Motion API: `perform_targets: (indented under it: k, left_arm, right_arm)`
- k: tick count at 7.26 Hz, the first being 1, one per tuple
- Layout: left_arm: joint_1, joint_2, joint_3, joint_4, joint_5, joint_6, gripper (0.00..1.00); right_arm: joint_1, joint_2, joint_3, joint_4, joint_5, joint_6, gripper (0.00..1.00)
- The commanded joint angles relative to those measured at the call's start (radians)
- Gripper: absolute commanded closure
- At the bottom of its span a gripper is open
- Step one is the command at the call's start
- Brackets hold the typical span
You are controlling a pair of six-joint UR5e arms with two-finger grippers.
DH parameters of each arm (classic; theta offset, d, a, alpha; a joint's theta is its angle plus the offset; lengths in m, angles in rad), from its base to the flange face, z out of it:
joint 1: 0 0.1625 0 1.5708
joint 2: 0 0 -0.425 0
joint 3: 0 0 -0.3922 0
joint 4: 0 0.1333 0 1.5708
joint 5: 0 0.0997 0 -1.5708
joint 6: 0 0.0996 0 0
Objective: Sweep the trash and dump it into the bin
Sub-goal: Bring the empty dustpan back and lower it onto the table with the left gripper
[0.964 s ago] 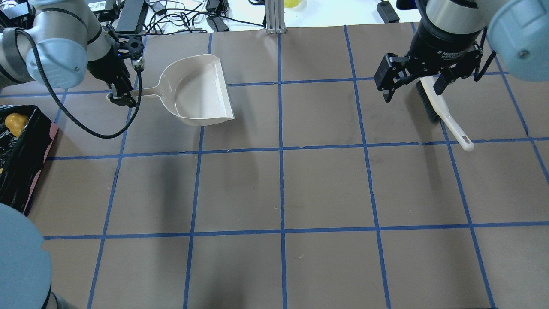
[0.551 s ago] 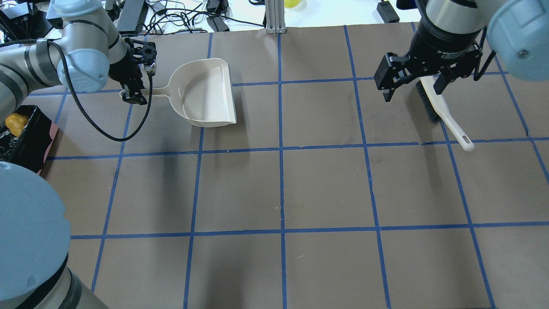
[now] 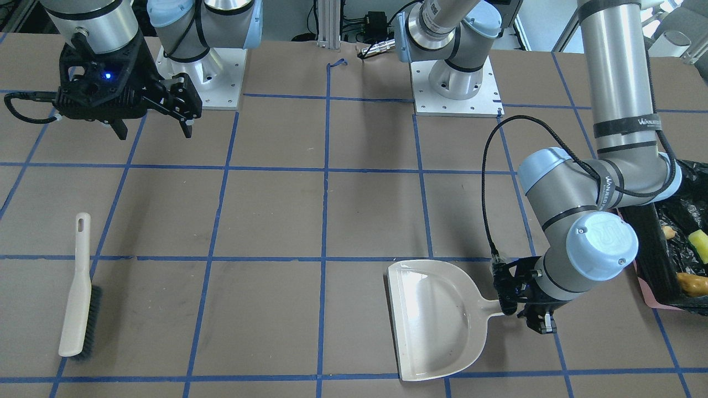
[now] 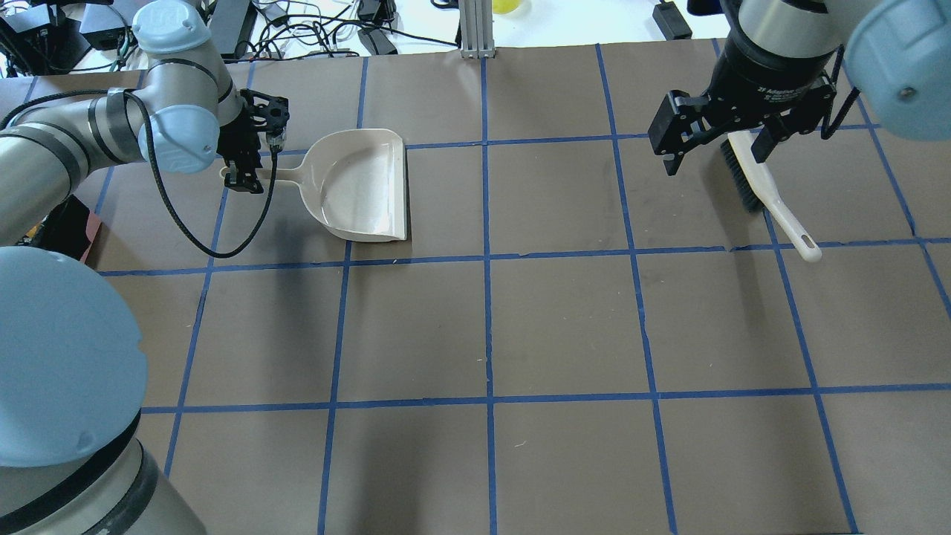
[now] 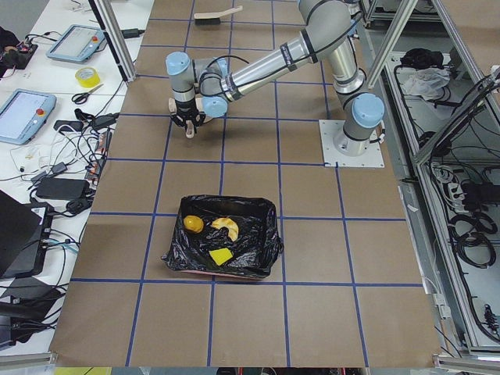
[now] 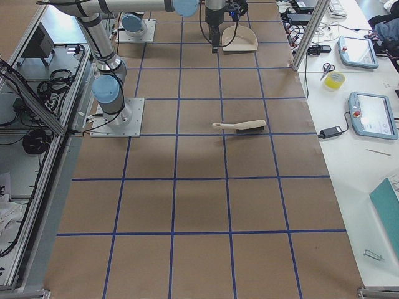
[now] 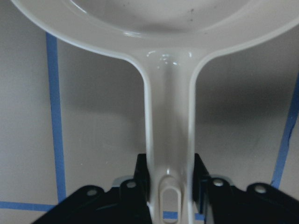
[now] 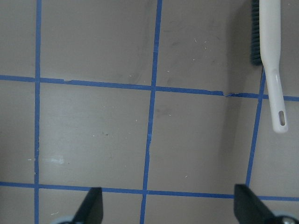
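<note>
The pink bin with its black bag (image 5: 262, 234) stands at the table's left end, and its wall shows in the front view (image 3: 658, 260). The potato lump (image 5: 193, 223), croissant (image 5: 226, 227) and yellow sponge (image 5: 221, 256) lie inside it. My left gripper (image 4: 244, 174) is shut on the handle of the empty beige dustpan (image 4: 364, 186), also in the left wrist view (image 7: 170, 182). The pan sits level, low at the table. My right gripper (image 4: 715, 160) is open and empty, held above the white brush (image 4: 765, 193).
The brush lies flat on the brown paper at the far right (image 3: 77, 298), bristles to one side. Cables and power bricks (image 4: 312, 30) lie beyond the table's far edge. A metal post (image 4: 475, 30) stands at the far edge's middle. Blue tape lines grid the table.
My left arm has lowered the dustpan towards the table. The right arm and the brush have not moved.
</note>
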Motion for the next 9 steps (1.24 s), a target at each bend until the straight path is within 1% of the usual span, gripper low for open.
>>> perform_targets:
  k: [1,3,4,5,6,7,9]
  left_arm:
    - [-0.007,-0.002,0.0,0.006,0.045,0.017,1.0]
    - [-0.014,-0.001,-0.002,0.006,0.047,-0.002,1.0]
    - [-0.016,0.005,0.0,0.007,0.03,-0.015,0.29]
    - [-0.017,0.024,0.007,0.003,0.024,-0.049,0.0]
    - [-0.031,0.05,0.013,-0.009,-0.013,-0.099,0.0]
    - [-0.066,0.071,0.012,-0.011,-0.034,-0.243,0.0]
    - [-0.164,0.122,0.012,-0.014,-0.035,-0.525,0.0]
  right_arm:
    - [0.0,0.0,0.0,-0.004,0.0,0.0,0.0]
    - [0.0,0.003,0.0,-0.004,0.0,0.0,0.0]
    - [0.0,-0.001,0.0,-0.004,0.0,0.0,0.0]
    - [0.0,0.003,0.0,-0.001,-0.002,0.0,0.0]
    - [0.0,0.0,0.0,-0.006,0.0,0.001,0.0]
    - [0.0,0.003,0.0,-0.003,-0.002,0.0,0.0]
    - [0.0,0.003,0.0,-0.003,-0.002,0.0,0.0]
